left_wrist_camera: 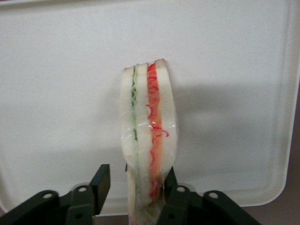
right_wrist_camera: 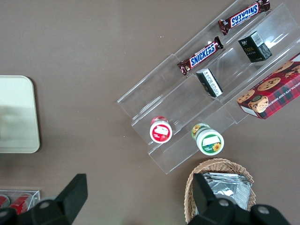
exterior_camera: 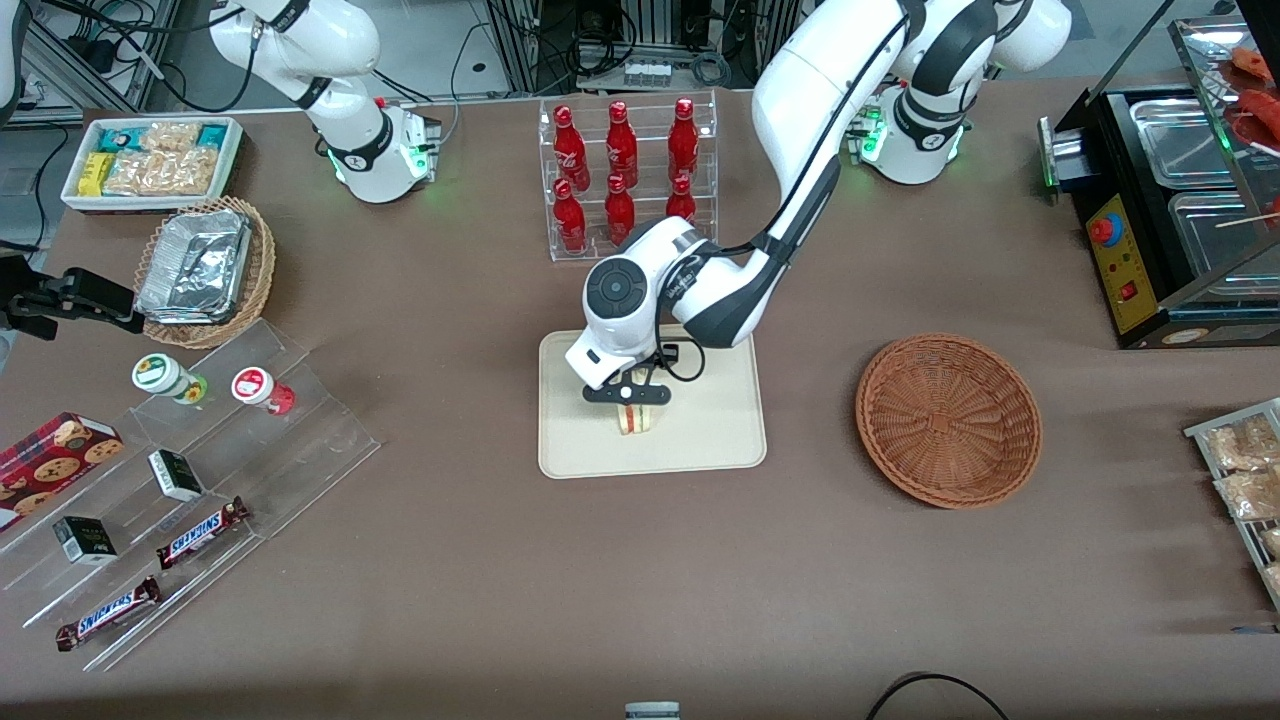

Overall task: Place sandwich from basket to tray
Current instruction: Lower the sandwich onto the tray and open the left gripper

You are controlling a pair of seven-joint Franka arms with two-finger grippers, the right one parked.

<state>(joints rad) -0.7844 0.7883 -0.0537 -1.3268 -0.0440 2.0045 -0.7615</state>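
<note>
Sandwich handling is the concern now, and the flat cream-beige rectangular tray [exterior_camera: 710,440] with its low raised rim is sitting under the working arm, near the middle of the brown table. The round, reddish-brown woven wicker basket [exterior_camera: 948,420] is lying well apart from it, toward the working arm's end, with nothing showing inside.

The black two-finger gripper [exterior_camera: 627,397] is hanging low over the tray. In the wrist view one finger is pressing against the red-filling side of the wedge while the other is standing slightly off the white bread side, so the jaws are looking narrowly parted around the sandwich rather than clamped.

The small triangular sandwich [left_wrist_camera: 149,136] of pale white bread, with green and red-orange filling layers, is standing on edge on the tray. It is likely light, soft and easily crushed; a glossy film seems to be wrapping it, so it may be slippery. Holding across the flat bread faces, gently, looks safest.
</note>
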